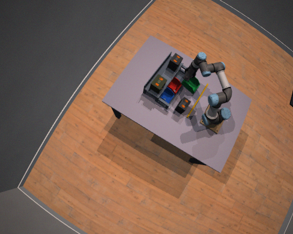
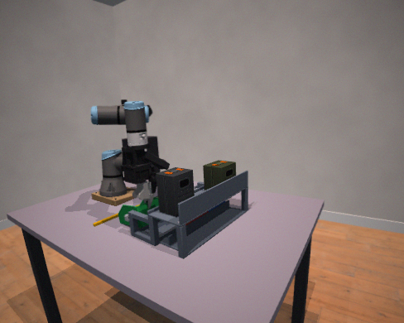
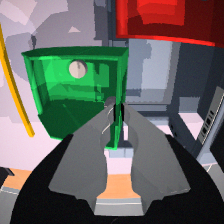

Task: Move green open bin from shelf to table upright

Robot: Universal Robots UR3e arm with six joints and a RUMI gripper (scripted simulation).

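Observation:
The green open bin (image 1: 191, 84) (image 2: 123, 214) (image 3: 75, 117) is off the shelf, just in front of it and low over the table; I cannot tell if it touches the table. It looks upright, its opening facing the wrist camera. A round pale part (image 3: 77, 69) lies inside; a second grey part is mostly hidden behind the fingertips. My gripper (image 1: 187, 78) (image 2: 146, 202) (image 3: 118, 104) is shut on the bin's side wall nearest the shelf. The grey shelf (image 1: 158, 71) (image 2: 214, 200) stands right beside the bin.
A red bin (image 1: 174, 85) (image 3: 160, 20) and a blue bin (image 1: 167, 95) sit in the shelf. A dark box (image 1: 175, 62) (image 2: 175, 195) and an olive box (image 1: 158, 84) (image 2: 219, 174) stand on it. Another dark box (image 1: 183, 105) and a yellow rod (image 1: 197, 100) (image 2: 106, 219) (image 3: 16, 92) are on the table.

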